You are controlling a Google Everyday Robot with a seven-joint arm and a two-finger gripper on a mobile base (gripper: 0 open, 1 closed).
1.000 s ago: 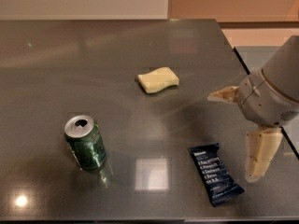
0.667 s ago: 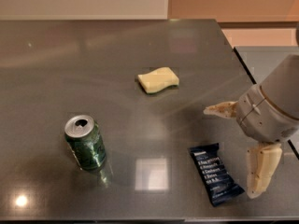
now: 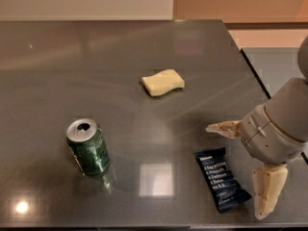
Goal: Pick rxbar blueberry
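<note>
The rxbar blueberry (image 3: 221, 178) is a flat dark navy wrapper with white text. It lies on the dark table near the front right, running front to back. My gripper (image 3: 239, 170) hangs just to the right of the bar and above it. The gripper is open. One cream finger (image 3: 224, 127) points left beyond the bar's far end. The other finger (image 3: 267, 190) hangs down beside the bar's near right end. Nothing is held.
A green soda can (image 3: 88, 147) stands upright at the front left. A pale yellow sponge (image 3: 163, 82) lies near the table's middle. The table's right edge (image 3: 250, 70) runs close behind my gripper, and its front edge lies just below the bar.
My gripper has moved down and toward the front, closing in on the bar from its right. The bar, can and sponge have not moved.
</note>
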